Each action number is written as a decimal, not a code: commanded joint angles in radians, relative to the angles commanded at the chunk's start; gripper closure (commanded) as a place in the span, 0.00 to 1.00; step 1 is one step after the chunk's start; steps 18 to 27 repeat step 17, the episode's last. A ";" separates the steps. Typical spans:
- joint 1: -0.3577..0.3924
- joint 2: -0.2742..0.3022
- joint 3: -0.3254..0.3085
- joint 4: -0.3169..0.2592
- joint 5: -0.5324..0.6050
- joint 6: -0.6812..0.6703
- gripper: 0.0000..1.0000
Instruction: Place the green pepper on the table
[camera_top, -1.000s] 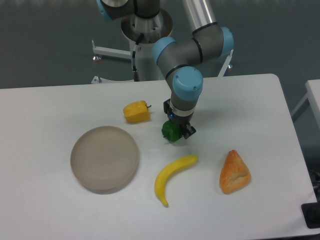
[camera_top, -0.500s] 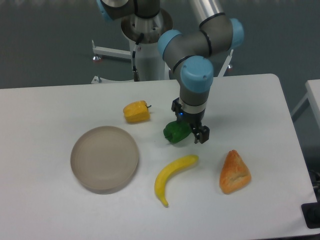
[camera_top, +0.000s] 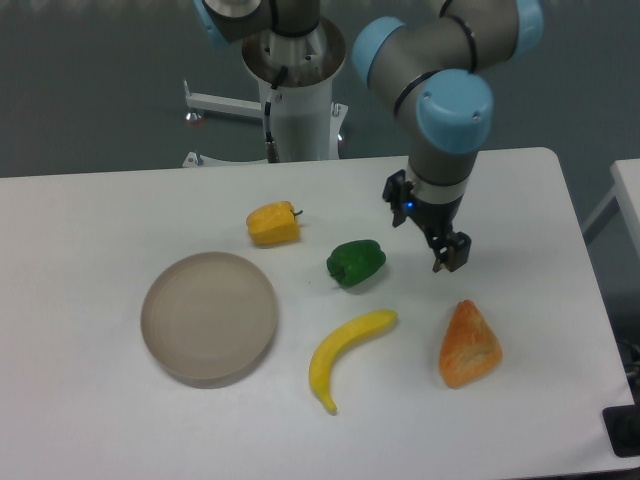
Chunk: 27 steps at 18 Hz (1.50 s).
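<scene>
The green pepper (camera_top: 355, 262) lies on the white table (camera_top: 120, 210), near its middle, between the yellow pepper and the banana. My gripper (camera_top: 428, 226) hangs above the table to the right of the green pepper, well apart from it. Its jaws stand open and hold nothing. One finger (camera_top: 453, 251) points down toward the table, the other sits near the wrist's left side.
A yellow pepper (camera_top: 273, 223) lies left of the green one. A round beige-grey plate (camera_top: 209, 316) sits at the left. A banana (camera_top: 345, 354) lies in front of the green pepper. An orange pastry-like wedge (camera_top: 468, 345) lies below the gripper.
The gripper let go of the green pepper, which now rests on the table. The gripper rose and moved to the right, away from it.
</scene>
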 joint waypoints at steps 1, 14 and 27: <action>-0.002 0.000 -0.006 0.000 0.000 0.000 0.00; -0.011 -0.011 -0.038 0.012 -0.011 0.005 0.00; -0.011 -0.011 -0.037 0.012 -0.011 0.005 0.00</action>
